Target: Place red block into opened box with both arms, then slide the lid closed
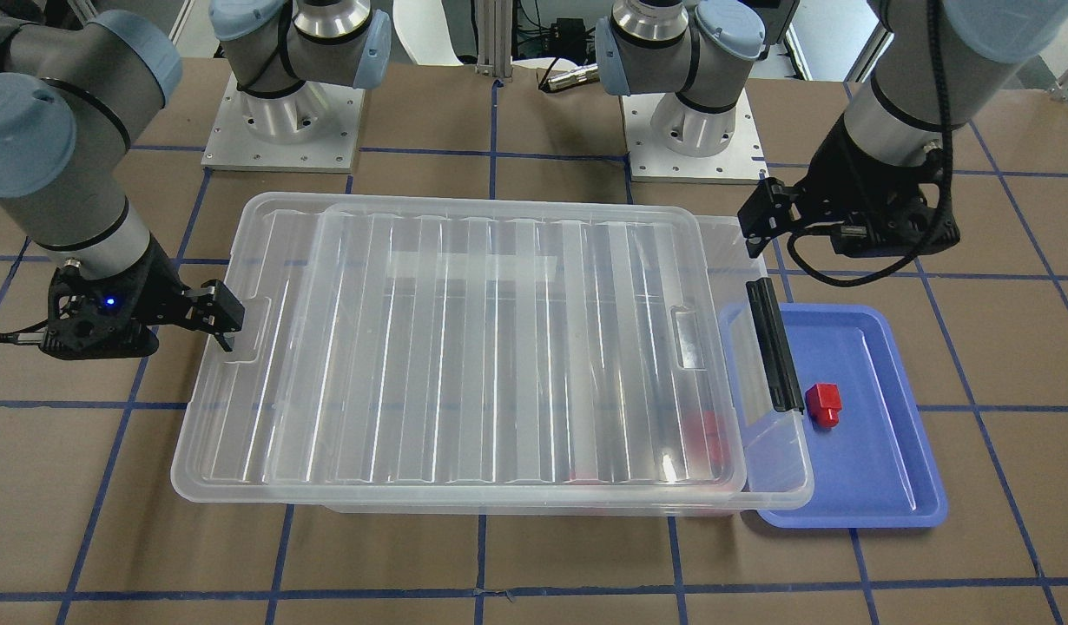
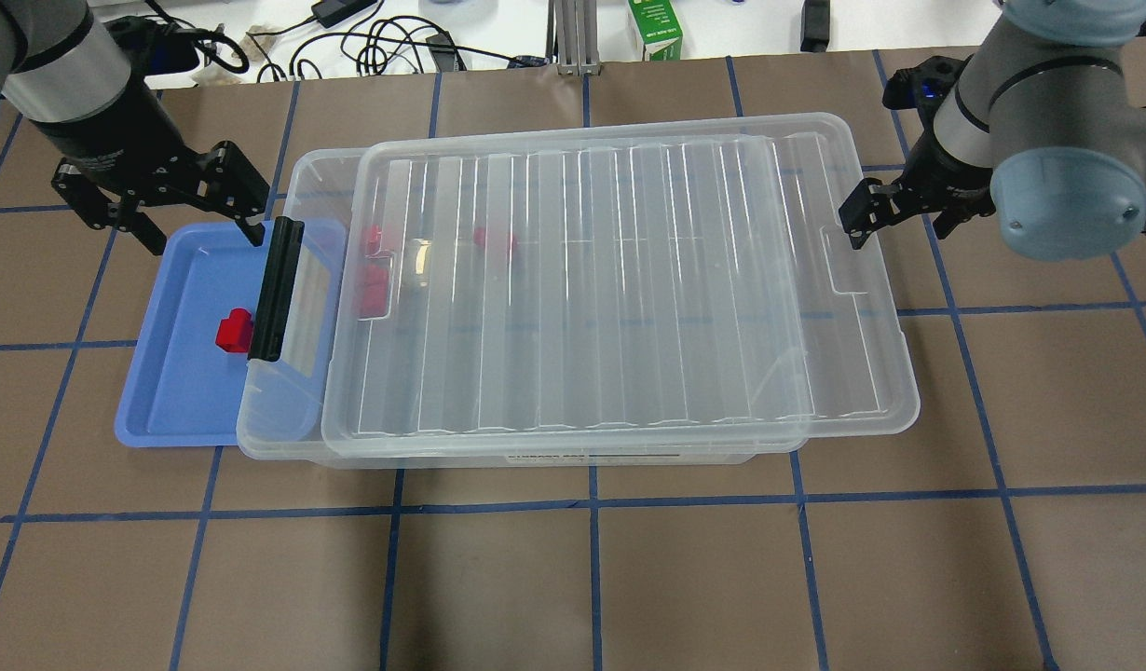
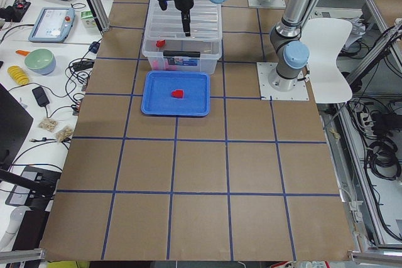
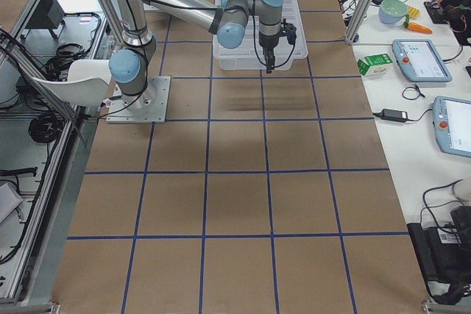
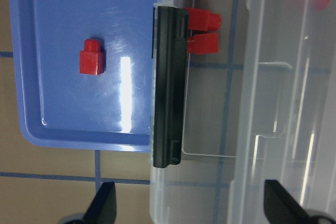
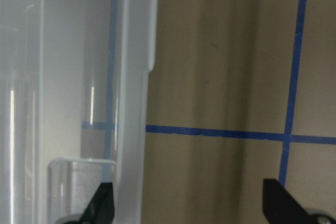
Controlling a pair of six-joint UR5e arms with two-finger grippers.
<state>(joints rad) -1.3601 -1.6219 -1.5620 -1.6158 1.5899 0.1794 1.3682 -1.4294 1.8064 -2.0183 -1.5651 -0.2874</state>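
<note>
**Left claw spread above the tray, red block not yet taken**

The left gripper (image 2: 206, 242) hangs with its fingers wide apart and nothing between them, over the far corner of the blue tray (image 2: 163, 410). The red block (image 2: 233, 331) lies loose near the middle of the tray floor, close to the black bar (image 2: 277, 289) on the box (image 2: 284, 410).

The step in hand looks to be the pick. To do it well, the arm should centre over the block and come straight down. The fingers should close across the squarish body rather than the stub, and stay clear of the bar.

Beyond the bar is a narrow uncovered strip of box, where other red pieces (image 5: 203, 20) already lie. The block should be lifted above the rim and dropped in that gap, short of the lid (image 2: 610, 280).

At the far end, the right gripper (image 1: 228, 323) is also spread and empty, just beside the lid's overhanging edge near its tab (image 2: 843, 266). It seems to be pulling the lid further open, while the left arm moves too.
</note>
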